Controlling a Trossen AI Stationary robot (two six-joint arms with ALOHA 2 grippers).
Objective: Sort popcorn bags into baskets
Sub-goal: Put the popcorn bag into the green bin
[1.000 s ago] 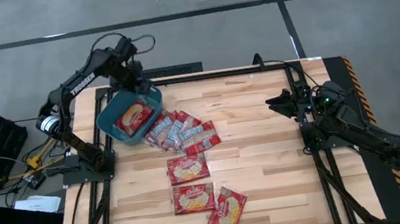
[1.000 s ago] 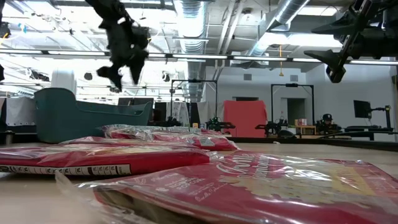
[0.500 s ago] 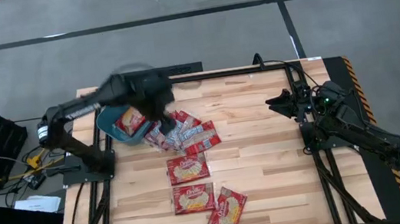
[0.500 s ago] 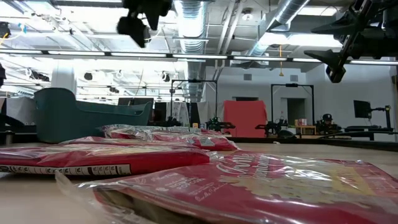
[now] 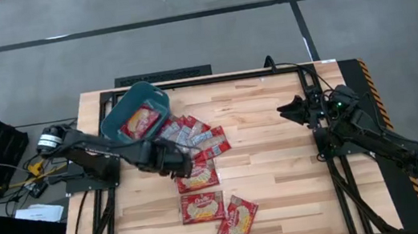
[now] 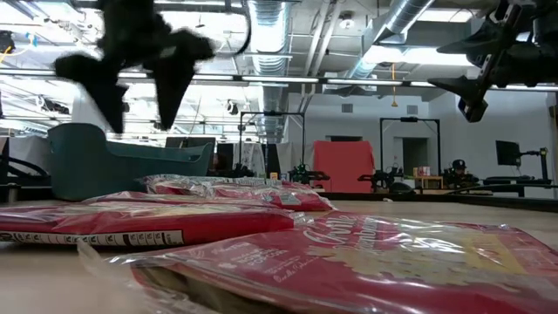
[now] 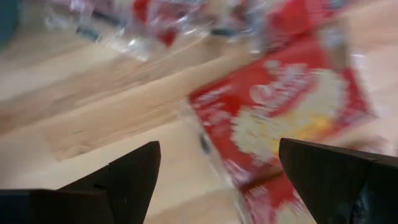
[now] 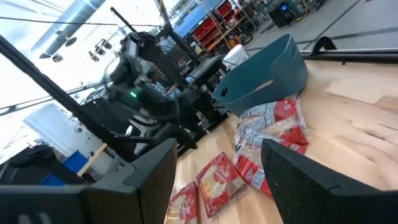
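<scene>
Left pincer (image 5: 176,163) is hanging released, fingers spread, low over the light wooden slatted table (image 5: 278,148), left of centre in the high view. It is sitting just above the flat red plastic-wrapped popcorn packet with the cream-orange label (image 5: 197,176), at that packet's upper-left edge. In the left wrist view the packet (image 7: 292,118) is lying between and beyond the 2 dark fingers, not gripped.

Teal-blue rectangular plastic bin with rounded corners (image 5: 116,119) is standing at the upper left of the table, holding 1 red packet (image 5: 140,123). A heap of overlapping red packets (image 5: 192,138) is lying just beside the bin's lower-right side. 2 more red packets (image 5: 202,207) (image 5: 237,220) are lying lower in the frame, touching at a corner.

Right pincer (image 5: 289,110) is waiting released above the table's right edge, well apart from the packets.

Judgement on handling: packets look light, thin and floppy, with glossy crinkled film, so probably slippery and prone to sagging. A flat face offers nothing to pinch; an edge or the sealed seam seems the best hold, taken on the single packet rather than the heap.
</scene>
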